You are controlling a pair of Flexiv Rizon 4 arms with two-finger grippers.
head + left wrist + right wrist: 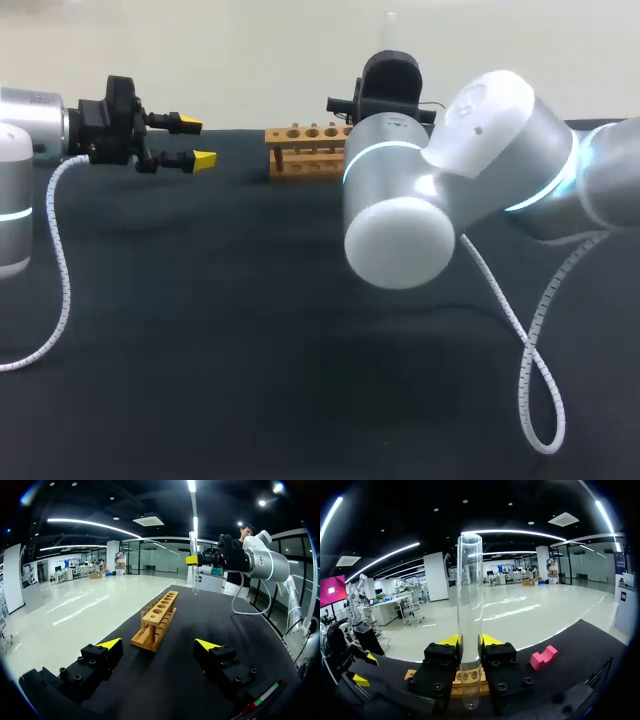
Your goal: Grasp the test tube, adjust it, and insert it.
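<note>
Nearest us, our right arm's bulky elbow [400, 240] hangs over the black table [250, 350]. Further back on our left, our left gripper [197, 142] hovers above the cloth with its fingers spread wide and nothing between them, pointing along the wooden rack [305, 150]. Past the rack, our right gripper [470, 641] is clamped from both sides on the clear test tube [470, 595], which stands upright in the air near the rack's far end. A pink block [543, 657] lies on the table beside that gripper.
</note>
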